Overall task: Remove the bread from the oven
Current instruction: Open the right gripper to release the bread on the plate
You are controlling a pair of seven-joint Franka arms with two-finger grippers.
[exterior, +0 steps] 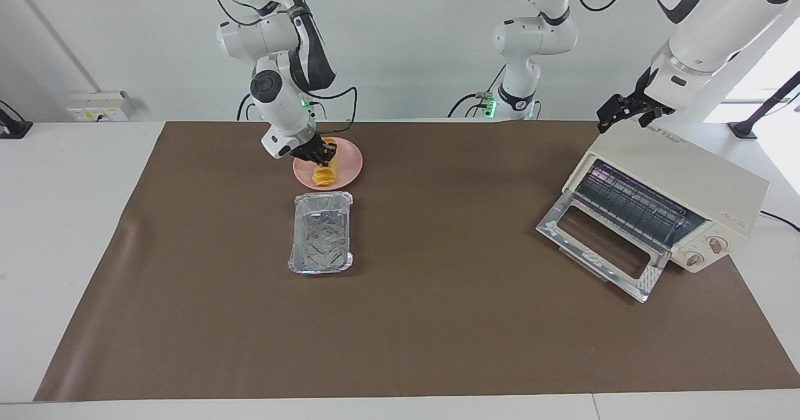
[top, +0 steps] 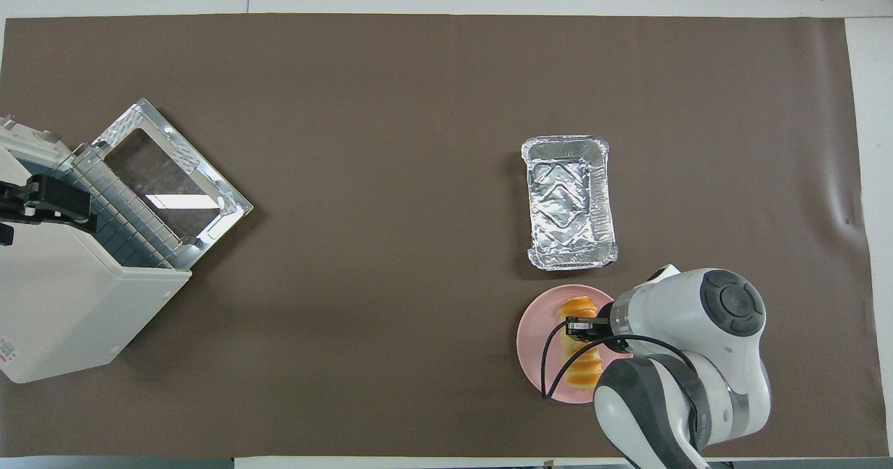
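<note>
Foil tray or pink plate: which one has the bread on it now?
The pink plate, nearer the robots than the foil tray. The bread lies on it under the right gripper; the tray holds nothing.
</note>
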